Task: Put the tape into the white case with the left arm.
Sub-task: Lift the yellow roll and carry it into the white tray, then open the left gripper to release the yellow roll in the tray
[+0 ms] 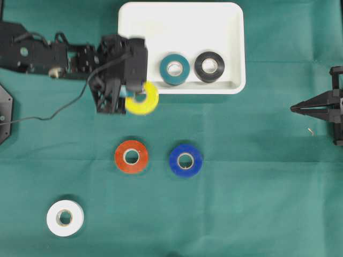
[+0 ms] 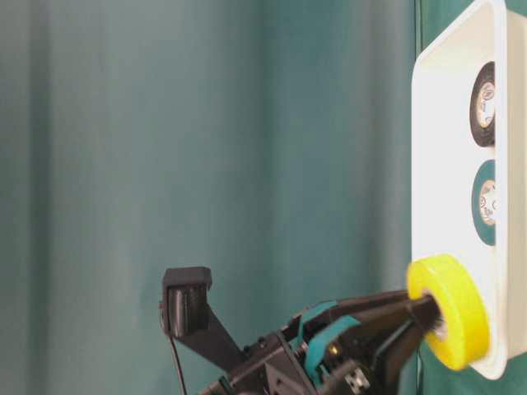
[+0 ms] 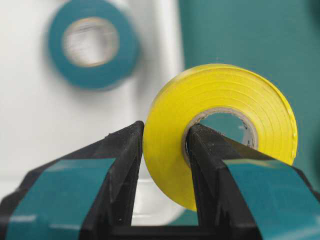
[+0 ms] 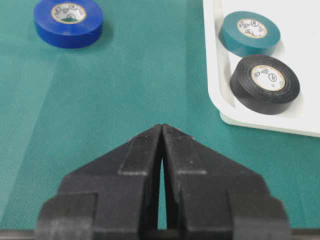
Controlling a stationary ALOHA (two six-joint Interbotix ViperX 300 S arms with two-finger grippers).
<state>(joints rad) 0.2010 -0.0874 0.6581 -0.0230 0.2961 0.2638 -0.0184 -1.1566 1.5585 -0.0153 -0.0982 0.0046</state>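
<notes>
**Yellow roll held at the rim of the case**

Green cloth covers the table [image 1: 257,176]. On it the white case [image 1: 182,16] already holds a teal roll [image 1: 174,69] and a black roll [image 1: 209,66]. The left gripper [image 3: 165,145] is clamped on the yellow tape roll [image 3: 220,130], one finger through the core, one outside the wall; the roll hangs at the case's near rim, not yet inside. The right gripper [image 4: 162,132] rests closed and empty. Judgement: the roll is light, stiff and smooth-faced, and the through-the-core pinch suits it.
</notes>
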